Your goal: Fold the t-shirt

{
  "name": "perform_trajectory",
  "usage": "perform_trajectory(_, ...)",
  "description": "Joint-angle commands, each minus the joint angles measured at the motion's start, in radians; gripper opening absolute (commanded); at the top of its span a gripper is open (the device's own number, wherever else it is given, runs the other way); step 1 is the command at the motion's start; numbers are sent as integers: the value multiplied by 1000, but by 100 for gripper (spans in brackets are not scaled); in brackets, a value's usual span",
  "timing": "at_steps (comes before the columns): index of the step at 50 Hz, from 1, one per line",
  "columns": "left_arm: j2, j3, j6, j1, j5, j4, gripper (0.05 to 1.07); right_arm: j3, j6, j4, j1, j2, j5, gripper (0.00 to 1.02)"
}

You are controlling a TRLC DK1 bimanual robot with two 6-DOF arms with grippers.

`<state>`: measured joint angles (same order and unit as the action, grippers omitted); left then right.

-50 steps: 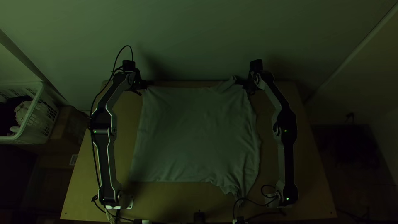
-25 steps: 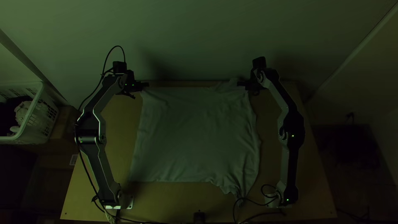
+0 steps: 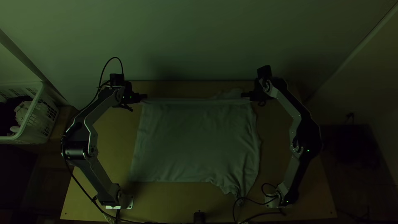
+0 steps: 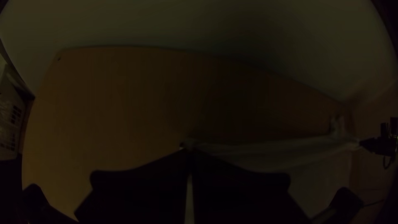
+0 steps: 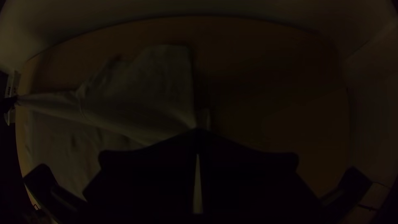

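The t-shirt [image 3: 195, 141] lies mostly spread across the middle of the surface [image 3: 166, 201], its far side drawn into a fairly straight band. Toward the surface's far edge, the left end effector [image 3: 143, 96] is clamped on one end of that band, and the right end effector [image 3: 244, 95] is clamped on the other, with a loose flap of cloth beyond the band on the right arm's side.

The step in hand looks like folding the far side over toward the surface's near edge. To do it well, both grips should travel level and at one pace, with light tension so the band neither sags nor drags the cloth beneath. The loose flap, likely a sleeve, could trail or tuck under crookedly; a little extra lift should bring it along. The bunched corner toward the surface's near edge, on the right arm's side, may need smoothing afterwards.

Off the surface's left side stands a white basket [image 3: 41, 120] of open lattice, holding dark cloth [image 3: 8, 110] and a paler bundle [image 3: 21, 113].
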<state>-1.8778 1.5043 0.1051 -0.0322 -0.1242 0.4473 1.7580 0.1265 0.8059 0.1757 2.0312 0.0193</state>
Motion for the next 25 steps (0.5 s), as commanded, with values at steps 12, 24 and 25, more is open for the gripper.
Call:
perform_trajectory(12, 155, -164, -4, -12, -9, -25, 8, -223, -27, -22, 11, -213, 13, 2)
perform_trajectory(24, 246, -283, -21, -21, -14, -45, 8, -405, -34, -53, 16, -348, 13, 2)
perform_trajectory(25, 252, -294, -21, -21, -14, -45, 8, -419, -34, -56, 19, -358, 13, 2)
